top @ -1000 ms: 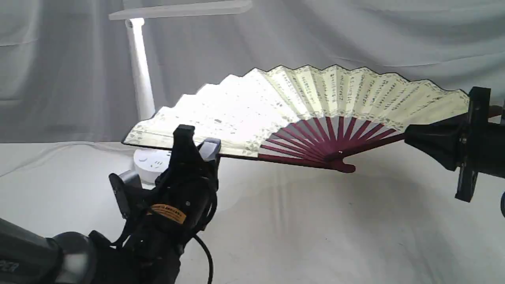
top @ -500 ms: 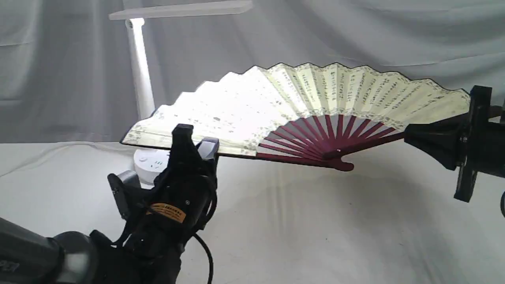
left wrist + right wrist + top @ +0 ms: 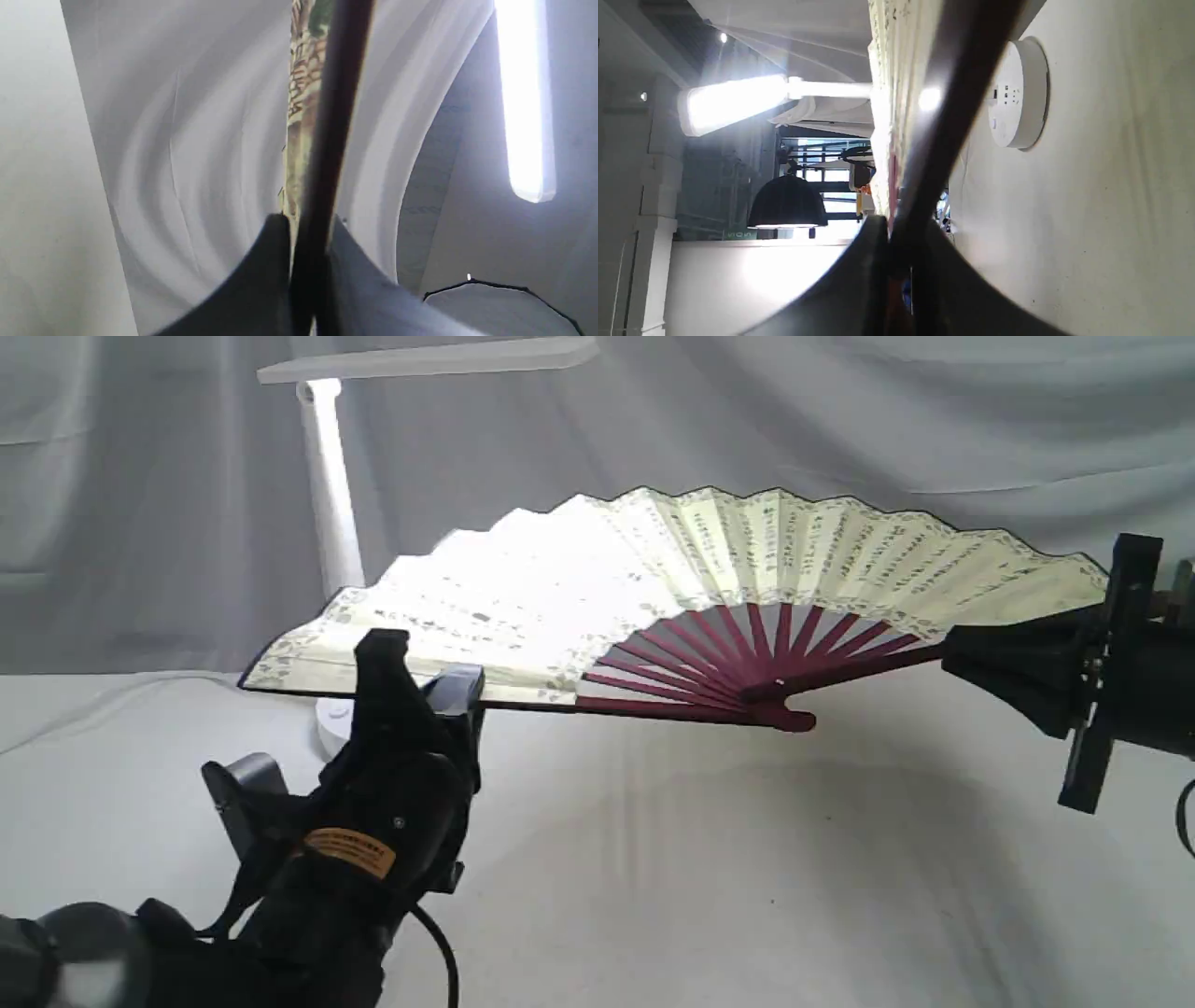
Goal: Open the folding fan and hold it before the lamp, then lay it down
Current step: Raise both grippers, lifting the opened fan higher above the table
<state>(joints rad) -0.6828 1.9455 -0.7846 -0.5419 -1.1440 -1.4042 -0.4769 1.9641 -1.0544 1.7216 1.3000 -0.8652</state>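
Item: folding fan (image 3: pixel 709 588), cream pleated paper with columns of dark writing, maroon ribs.
Position: held in the air above the table cloth (image 3: pixel 700 896), touching nothing but the two grippers. It is tipped so the written face looks up and toward me, with the pivot at the low front edge.
Spread: fully open, a wide half-round from one outer stick to the other.
Relation to light: the fan's left part crosses in front of the lower stem and round base of the lamp (image 3: pixel 327 504). The paper there is washed out bright.
Lamp state: lit, with the bar head glowing in both wrist views.
Left gripper (image 3: pixel 420 686): pressed together on the fan's left outer stick, partway along it, seen pinched between the pads in the left wrist view.
Right gripper (image 3: pixel 957 653): pinching the right outer stick from the far side, jaws drawn in tight on the wood.
Done, by my reckoning: the opening.
In hand: the showing before the lamp.
Left to do: laying the fan down, as no part of it rests on the cloth.
Count, fans: one.
Count, lamps: one.
Count, grippers: two, one per outer stick.
Surround: table cloth below and a grey backdrop drape (image 3: pixel 840 411) behind.
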